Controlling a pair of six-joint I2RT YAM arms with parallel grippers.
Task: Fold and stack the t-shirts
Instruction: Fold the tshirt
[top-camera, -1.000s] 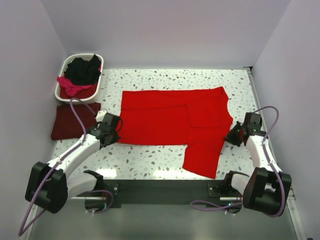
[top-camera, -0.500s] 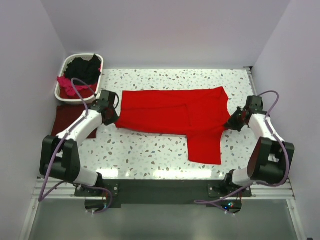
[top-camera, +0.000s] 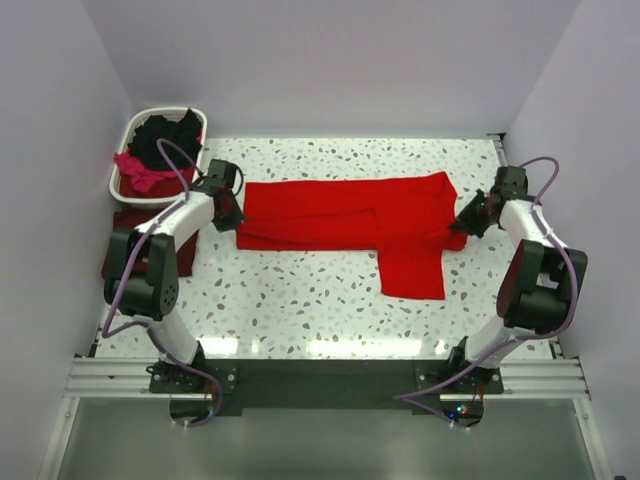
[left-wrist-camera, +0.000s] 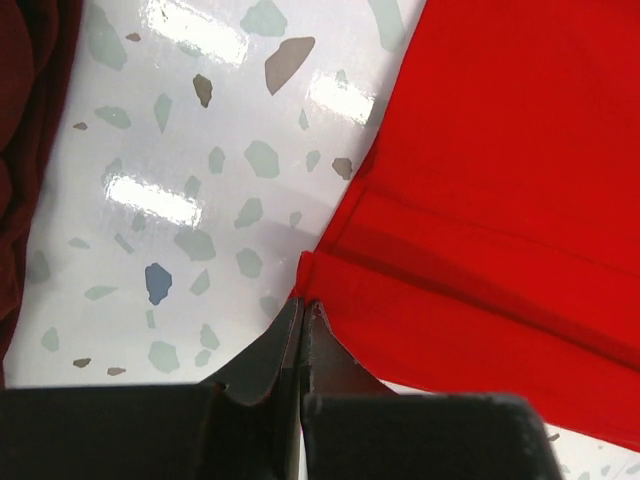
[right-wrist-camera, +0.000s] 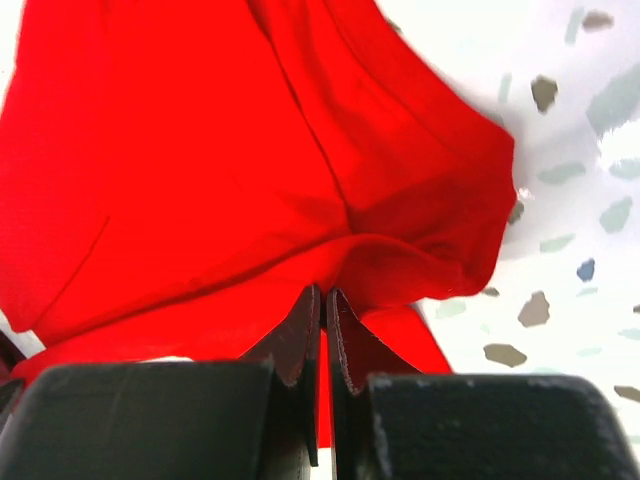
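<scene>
The bright red t-shirt (top-camera: 350, 212) lies sideways across the middle of the table, its near edge doubled over toward the far side, with one flap (top-camera: 412, 272) sticking out toward me. My left gripper (top-camera: 234, 220) is shut on the shirt's left corner (left-wrist-camera: 330, 270), pinched at the fingertips. My right gripper (top-camera: 463, 226) is shut on a bunched fold at the shirt's right end (right-wrist-camera: 400, 260). A folded dark maroon t-shirt (top-camera: 187, 250) lies at the left, partly hidden under my left arm; its edge (left-wrist-camera: 20, 150) shows in the left wrist view.
A white laundry basket (top-camera: 116, 184) stands in the far left corner, holding a black t-shirt (top-camera: 165, 140) and a magenta-pink one (top-camera: 136, 170). White walls close in the speckled table (top-camera: 300, 300) on the left, far and right sides.
Both grippers have moved away from me, carrying the red shirt's near edge up and over toward the far side. The shirt is now a narrower band.
</scene>
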